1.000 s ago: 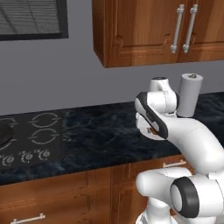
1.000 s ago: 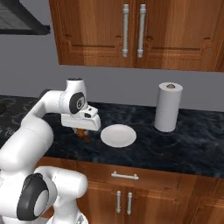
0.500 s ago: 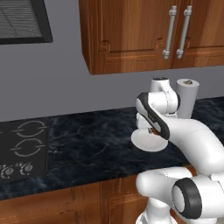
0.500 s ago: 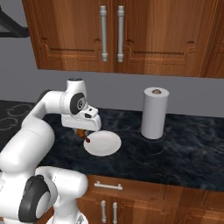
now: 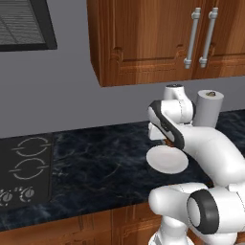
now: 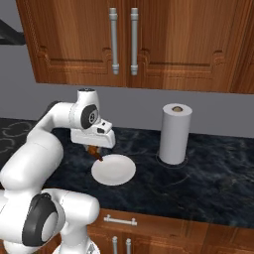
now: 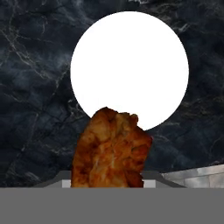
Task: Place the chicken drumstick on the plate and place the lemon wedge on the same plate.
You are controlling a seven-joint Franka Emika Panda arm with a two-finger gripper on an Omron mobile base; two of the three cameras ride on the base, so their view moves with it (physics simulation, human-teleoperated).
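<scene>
My gripper (image 6: 97,152) hangs just above the dark counter, shut on the chicken drumstick (image 6: 95,150), an orange-brown piece that points down from the jaws. In the hand view the drumstick (image 7: 111,151) covers my fingertips, and its tip overlaps the near rim of the plate (image 7: 130,65). The flat white plate (image 6: 113,169) lies on the counter just right of the gripper and a little nearer the front; it has nothing on it. From the left base view, the plate (image 5: 167,159) lies under the arm. The lemon wedge is out of view.
A paper towel roll (image 6: 174,134) stands upright behind and right of the plate. A black cooktop (image 5: 24,167) is set into the counter far to the left. Wooden wall cabinets (image 6: 124,39) hang overhead. The counter's front edge runs just below the plate.
Both base views have shifted: the camera has moved, bringing the plate and towel roll nearer to the arm. The gripper still holds the drumstick, now beside the plate's rim.
</scene>
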